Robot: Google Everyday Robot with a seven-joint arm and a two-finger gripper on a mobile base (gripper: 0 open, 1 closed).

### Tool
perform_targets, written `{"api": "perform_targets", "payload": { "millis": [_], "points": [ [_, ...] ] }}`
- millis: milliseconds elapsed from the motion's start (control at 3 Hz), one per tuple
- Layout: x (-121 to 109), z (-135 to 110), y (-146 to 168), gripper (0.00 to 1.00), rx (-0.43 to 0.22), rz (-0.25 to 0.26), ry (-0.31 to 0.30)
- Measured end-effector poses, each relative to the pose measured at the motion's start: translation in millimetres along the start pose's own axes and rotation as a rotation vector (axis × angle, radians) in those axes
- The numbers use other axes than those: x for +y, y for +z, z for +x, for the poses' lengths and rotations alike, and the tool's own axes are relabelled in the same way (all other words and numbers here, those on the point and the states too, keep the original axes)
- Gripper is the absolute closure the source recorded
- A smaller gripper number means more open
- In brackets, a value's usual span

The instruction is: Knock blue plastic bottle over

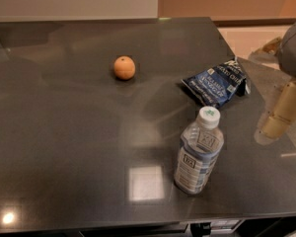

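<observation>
My gripper [282, 113] hangs well to the right of the bottle [199, 154]; whether it is open or closed I cannot tell. The bottle stands upright, untouched. I'm at the approach step: next comes a sideways sweep at its neck. The snack bag [218, 85] lies just behind the bottle and 1 orange [124, 67] farther back-left; neither blocks.

You have the bottle [199, 154] standing upright near the front edge of the table [59, 132]. The bag [216, 82] lies just behind it. The orange [124, 67] sits well behind it, to the left. Your gripper [275, 125] hangs right of the bottle, apart from it.
</observation>
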State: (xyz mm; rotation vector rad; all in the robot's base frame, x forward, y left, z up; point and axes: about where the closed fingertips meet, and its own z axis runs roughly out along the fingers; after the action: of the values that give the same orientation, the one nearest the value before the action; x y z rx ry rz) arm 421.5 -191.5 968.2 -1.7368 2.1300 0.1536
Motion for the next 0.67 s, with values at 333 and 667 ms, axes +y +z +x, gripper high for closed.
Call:
{"api": "perform_targets", "payload": {
  "millis": [333,667],
  "points": [
    [24,-14,11,0.0,-0.102,-0.064,-0.032],
    [47,-25,29,0.0,-0.169,-0.109,-0.057]
  ]
}}
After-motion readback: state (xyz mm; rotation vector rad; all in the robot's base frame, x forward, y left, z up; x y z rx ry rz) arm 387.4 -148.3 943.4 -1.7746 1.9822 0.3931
